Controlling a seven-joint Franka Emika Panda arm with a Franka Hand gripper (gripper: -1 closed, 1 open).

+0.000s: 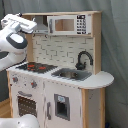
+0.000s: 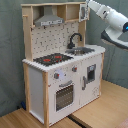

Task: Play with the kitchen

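We see a grey-green curtain hanging as a backdrop in both exterior views, its soft vertical folds filling the background. In the second exterior view we see a light wooden floor of plain boards, with a dark seam running across it near the second exterior view's lower middle.
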